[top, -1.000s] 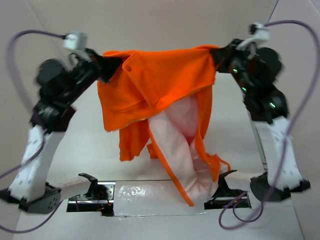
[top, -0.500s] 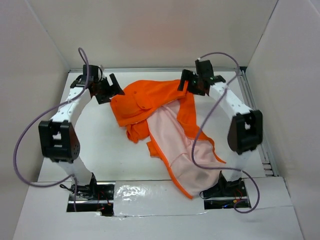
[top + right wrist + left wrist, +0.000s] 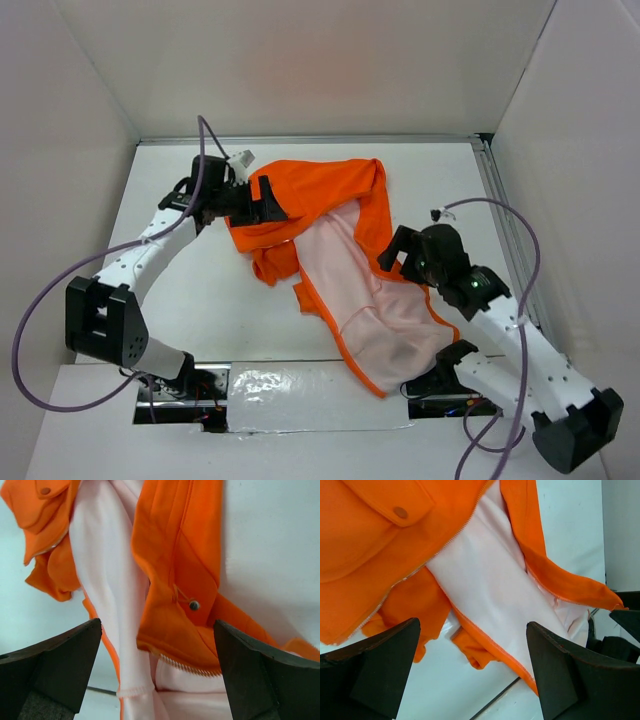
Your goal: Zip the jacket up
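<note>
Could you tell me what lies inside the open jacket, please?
The jacket lies open, showing its pale pink lining between the orange front panels. Whatever the table holds beneath the fabric is covered.

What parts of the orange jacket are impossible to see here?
- Top view: the jacket is crumpled, so its sleeves and zipper slider cannot be found.
- Top view: the left gripper covers the jacket's left edge.
- Left wrist view: the pocket flap is cut off by the top edge.
</note>
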Controlling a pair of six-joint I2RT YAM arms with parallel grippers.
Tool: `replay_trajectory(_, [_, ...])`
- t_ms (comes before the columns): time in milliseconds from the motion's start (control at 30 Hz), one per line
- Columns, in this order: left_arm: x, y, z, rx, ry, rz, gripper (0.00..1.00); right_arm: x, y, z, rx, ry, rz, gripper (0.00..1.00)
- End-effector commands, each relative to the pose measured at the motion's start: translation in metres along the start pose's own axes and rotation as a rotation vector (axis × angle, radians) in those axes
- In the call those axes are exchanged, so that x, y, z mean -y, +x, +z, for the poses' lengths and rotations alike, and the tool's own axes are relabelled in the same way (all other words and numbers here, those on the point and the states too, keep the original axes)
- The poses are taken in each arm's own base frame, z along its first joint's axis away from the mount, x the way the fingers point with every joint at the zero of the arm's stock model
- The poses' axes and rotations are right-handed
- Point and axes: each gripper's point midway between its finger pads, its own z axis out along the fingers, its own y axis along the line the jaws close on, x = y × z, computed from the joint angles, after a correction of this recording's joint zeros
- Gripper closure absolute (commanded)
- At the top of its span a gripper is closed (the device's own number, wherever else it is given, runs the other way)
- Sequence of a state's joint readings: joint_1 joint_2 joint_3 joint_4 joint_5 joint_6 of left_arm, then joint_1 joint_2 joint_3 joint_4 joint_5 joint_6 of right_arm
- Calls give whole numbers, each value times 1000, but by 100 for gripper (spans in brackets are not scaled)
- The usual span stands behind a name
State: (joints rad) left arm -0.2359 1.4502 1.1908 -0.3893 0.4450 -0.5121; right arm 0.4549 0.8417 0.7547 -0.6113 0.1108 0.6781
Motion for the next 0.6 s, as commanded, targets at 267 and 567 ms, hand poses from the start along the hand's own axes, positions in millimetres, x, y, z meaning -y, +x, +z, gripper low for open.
replay_trajectory(267, [50, 48, 64, -188, 189, 151, 1, 25, 10, 6, 61, 124, 6, 38])
replay_trajectory(567, [41, 63, 102, -276, 188, 143, 1, 25, -117, -10, 399, 377, 93, 100])
